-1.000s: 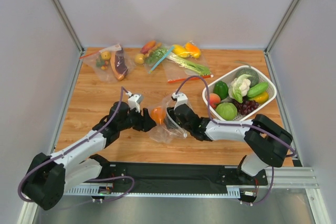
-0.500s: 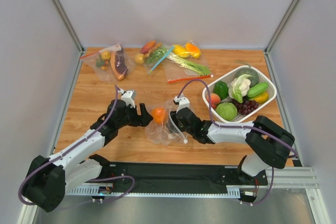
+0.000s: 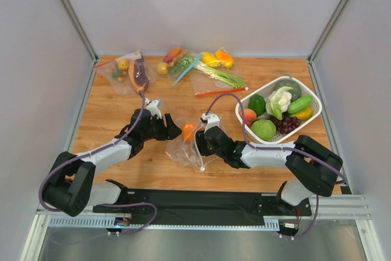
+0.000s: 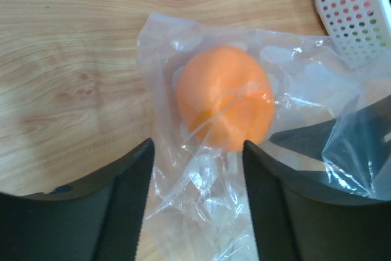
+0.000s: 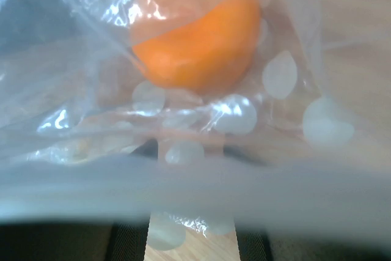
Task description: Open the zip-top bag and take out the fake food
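The zip-top bag (image 3: 185, 150), clear with pale dots, lies crumpled mid-table between my grippers. The orange (image 3: 189, 130) sits inside its far end, and it also shows in the left wrist view (image 4: 225, 105) and the right wrist view (image 5: 195, 35). My left gripper (image 3: 175, 131) is open, and its fingers straddle loose bag film (image 4: 201, 200) just short of the orange. My right gripper (image 3: 200, 140) is at the bag's right side with the film draped over it (image 5: 244, 114); its fingers stand apart. The cauliflower (image 3: 280, 101) and the elongated green piece (image 3: 299, 104) lie in the white basket (image 3: 243, 106).
The basket at the right also holds other fake fruit and vegetables. Several other filled bags (image 3: 135, 73) (image 3: 211, 68) lie along the far edge. Walls enclose the table on three sides.
My left gripper has moved slightly toward the far edge, up to the orange. The orange has shifted slightly right, and the bag's near end left. The right gripper has stayed at the bag.
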Tool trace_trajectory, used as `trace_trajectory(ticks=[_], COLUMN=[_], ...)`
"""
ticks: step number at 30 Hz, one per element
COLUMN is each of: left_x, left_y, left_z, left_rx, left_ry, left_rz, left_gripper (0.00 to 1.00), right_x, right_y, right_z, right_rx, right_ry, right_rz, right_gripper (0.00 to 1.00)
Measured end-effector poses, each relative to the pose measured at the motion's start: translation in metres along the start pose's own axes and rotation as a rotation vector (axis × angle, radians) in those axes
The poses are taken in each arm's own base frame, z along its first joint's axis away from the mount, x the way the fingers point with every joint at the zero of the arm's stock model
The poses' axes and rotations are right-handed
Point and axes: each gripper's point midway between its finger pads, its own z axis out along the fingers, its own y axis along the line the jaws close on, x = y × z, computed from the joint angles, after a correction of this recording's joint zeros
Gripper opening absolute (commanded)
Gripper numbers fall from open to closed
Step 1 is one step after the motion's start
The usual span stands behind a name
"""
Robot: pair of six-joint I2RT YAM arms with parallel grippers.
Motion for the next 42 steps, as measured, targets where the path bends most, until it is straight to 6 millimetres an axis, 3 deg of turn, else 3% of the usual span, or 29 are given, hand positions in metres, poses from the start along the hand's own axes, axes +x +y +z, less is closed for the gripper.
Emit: trace_trajectory(ticks=[1, 3, 4, 5, 7, 8, 10, 21, 29, 33, 39, 42], left_x=[0.002, 0.007, 0.009, 0.01, 0.014, 0.015, 0.017, 0.027, 0.035, 0.037, 0.041, 0.043], left_y=[0.0, 0.0, -0.001, -0.001, -0.002, -0.003, -0.005, -0.015, -0.019, -0.011, -0.018, -0.021], left_z=[0.003, 0.008, 0.01, 0.011, 0.013, 0.014, 0.015, 0.013, 0.01, 0.011, 0.009, 0.008], left_rx=[0.008, 0.025, 0.034, 0.04, 0.056, 0.065, 0.081, 0.163, 0.211, 0.195, 0.239, 0.257], left_ry=[0.012, 0.03, 0.04, 0.045, 0.06, 0.066, 0.075, 0.118, 0.143, 0.146, 0.167, 0.174], left_rz=[-0.002, -0.006, -0.005, -0.008, -0.004, -0.004, 0.003, 0.032, 0.076, 0.083, 0.086, 0.086], left_gripper=[0.53, 0.43, 0.32, 0.27, 0.12, 0.07, 0.0, 0.0, 0.0, 0.0, 0.0, 0.0], right_x=[0.0, -0.001, -0.002, -0.003, -0.005, -0.007, -0.01, -0.041, -0.034, -0.034, -0.03, -0.033], right_y=[0.0, 0.001, 0.002, 0.002, 0.003, 0.004, 0.004, 0.009, 0.002, 0.0, -0.006, -0.006], right_z=[0.0, -0.001, -0.001, -0.002, -0.002, -0.002, -0.002, 0.003, 0.027, 0.037, 0.047, 0.05], right_rx=[0.0, -0.003, -0.005, -0.006, -0.008, -0.008, -0.004, 0.033, 0.088, 0.108, 0.141, 0.139], right_ry=[0.0, -0.002, -0.005, -0.008, -0.014, -0.018, -0.027, -0.116, -0.097, -0.093, -0.09, -0.103], right_rz=[-0.001, 0.0, 0.0, 0.001, 0.003, 0.003, 0.006, 0.004, -0.034, -0.056, -0.089, -0.108], right_gripper=[0.5, 0.52, 0.53, 0.55, 0.62, 0.72, 0.79, 0.93, 0.94, 0.95, 0.9, 0.75])
